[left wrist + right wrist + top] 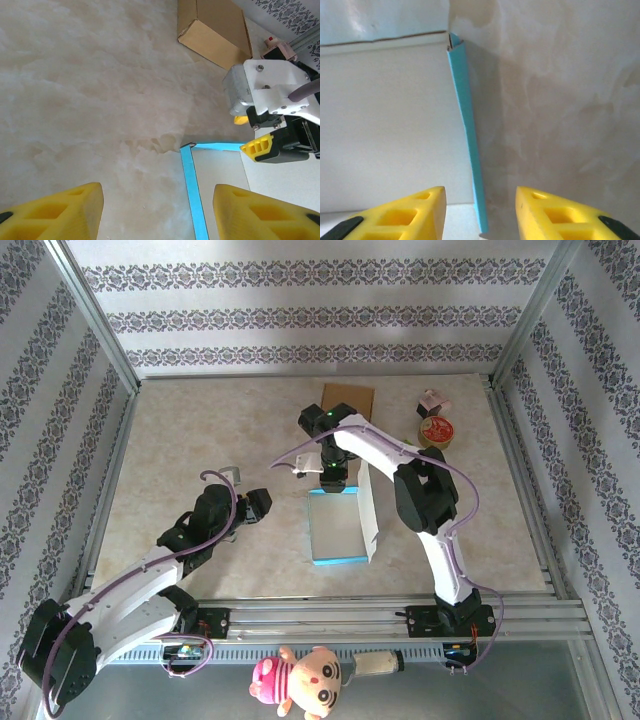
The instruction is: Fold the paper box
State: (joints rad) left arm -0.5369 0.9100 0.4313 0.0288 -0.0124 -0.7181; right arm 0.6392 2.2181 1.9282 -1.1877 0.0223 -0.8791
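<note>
Marble-look tabletop (200,440), paper box (338,528) mid-table: your right gripper (479,191) straddles its blue side wall (465,115), jaws parted, gripping nothing; close squarely (thin card may buckle). Left gripper (157,186) hovers beside it, wide, empty.

The table (200,430) has a beige, marbled top, pale and cloudy, with a faint sheen; three papered walls close it in; the back wall (300,315) and the side walls (50,440) are white with grey bands of a floral damask pattern; bare aluminium posts (95,315) rise at the back corners, where the walls meet; aluminium rails (330,618) run along the table's near edge; the light is soft and even, and the shadows are weak.
</note>
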